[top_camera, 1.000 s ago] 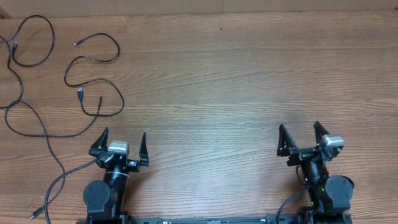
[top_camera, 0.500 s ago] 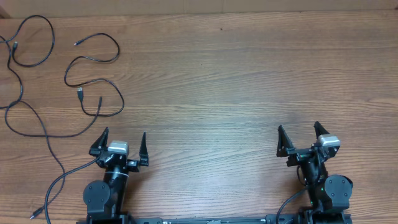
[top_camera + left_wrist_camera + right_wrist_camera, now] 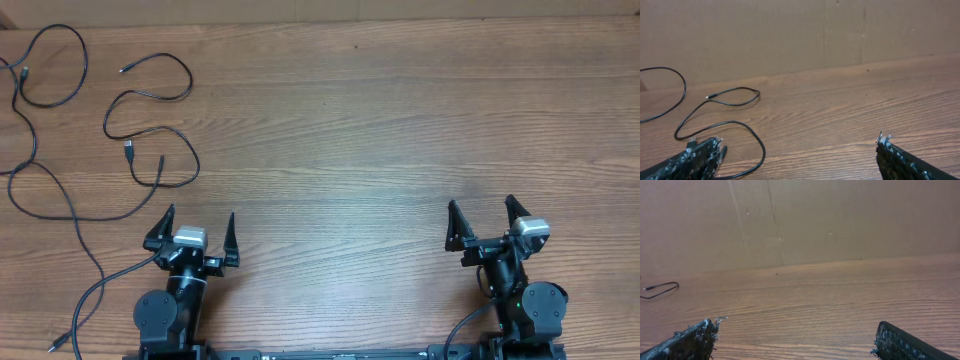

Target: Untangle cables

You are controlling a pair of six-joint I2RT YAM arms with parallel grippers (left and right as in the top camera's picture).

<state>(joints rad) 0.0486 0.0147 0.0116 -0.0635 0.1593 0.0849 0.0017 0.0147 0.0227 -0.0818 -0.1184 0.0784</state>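
Several thin black cables lie in loose waves at the table's far left. A short wavy cable (image 3: 187, 80) curls there, and a long loop (image 3: 85, 60) sits in the corner. My left gripper (image 3: 200, 222) stands open near the front edge, just in front of the nearest strand. In the left wrist view a cable (image 3: 758, 94) bends past the left finger (image 3: 695, 159), while the left gripper (image 3: 799, 141) holds nothing. My right gripper (image 3: 480, 205) is open at the front right, far from the cables. The right gripper (image 3: 797, 325) frames bare wood, with one cable end (image 3: 660, 289) far left.
A brown cardboard wall (image 3: 790, 35) stands along the table's far edge. The wooden tabletop (image 3: 380, 130) stretches between both arms. A thin black cord (image 3: 85, 305) trails from beside the left arm toward the front left corner.
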